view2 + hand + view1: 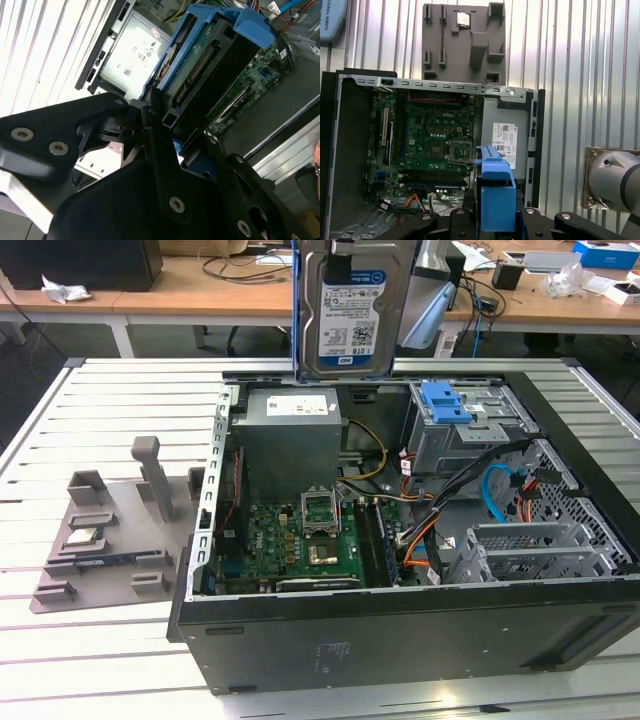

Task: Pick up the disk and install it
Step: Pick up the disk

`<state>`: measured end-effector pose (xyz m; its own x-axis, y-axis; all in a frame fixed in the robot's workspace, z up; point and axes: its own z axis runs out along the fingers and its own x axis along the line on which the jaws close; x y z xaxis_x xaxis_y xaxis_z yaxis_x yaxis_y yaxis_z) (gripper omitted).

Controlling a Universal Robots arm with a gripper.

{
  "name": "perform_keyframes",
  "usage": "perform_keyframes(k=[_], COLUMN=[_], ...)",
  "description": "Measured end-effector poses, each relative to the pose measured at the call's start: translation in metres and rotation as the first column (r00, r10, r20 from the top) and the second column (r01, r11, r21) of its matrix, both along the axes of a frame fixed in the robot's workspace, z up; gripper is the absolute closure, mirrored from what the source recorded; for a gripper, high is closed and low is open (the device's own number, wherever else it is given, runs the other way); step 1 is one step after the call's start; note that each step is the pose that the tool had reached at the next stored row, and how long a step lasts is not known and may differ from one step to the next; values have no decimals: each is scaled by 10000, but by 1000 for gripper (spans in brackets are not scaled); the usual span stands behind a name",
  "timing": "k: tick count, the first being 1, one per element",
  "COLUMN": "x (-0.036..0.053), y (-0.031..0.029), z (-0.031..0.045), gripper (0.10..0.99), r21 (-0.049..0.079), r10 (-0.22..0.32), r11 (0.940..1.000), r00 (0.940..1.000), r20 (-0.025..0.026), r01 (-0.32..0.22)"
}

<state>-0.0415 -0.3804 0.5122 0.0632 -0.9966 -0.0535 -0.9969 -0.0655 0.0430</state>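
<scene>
Tool (492, 216) clamped around the disk (352, 315)

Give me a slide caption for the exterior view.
The disk hangs upright above the open computer case, near its power-supply box; a grey fixture lies beside the case.

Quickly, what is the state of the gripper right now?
Gripper: shut on the disk, holding it in the air above the open computer case.
</scene>
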Motion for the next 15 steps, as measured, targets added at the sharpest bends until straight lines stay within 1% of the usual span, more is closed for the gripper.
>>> perform_keyframes(k=[6,7,8,10,15], x=[0,0,0,0,0], y=[-67,-125,-161,-185,-298], z=[-1,-1,-2,-2,-3], gripper=[722,722,722,722,722], r21=[0,0,0,0,0], r10=[0,0,0,0,0], r11=[10000,10000,10000,10000,10000], r00=[10000,10000,10000,10000,10000], r20=[0,-1,0,0,0], r01=[0,0,0,0,0])
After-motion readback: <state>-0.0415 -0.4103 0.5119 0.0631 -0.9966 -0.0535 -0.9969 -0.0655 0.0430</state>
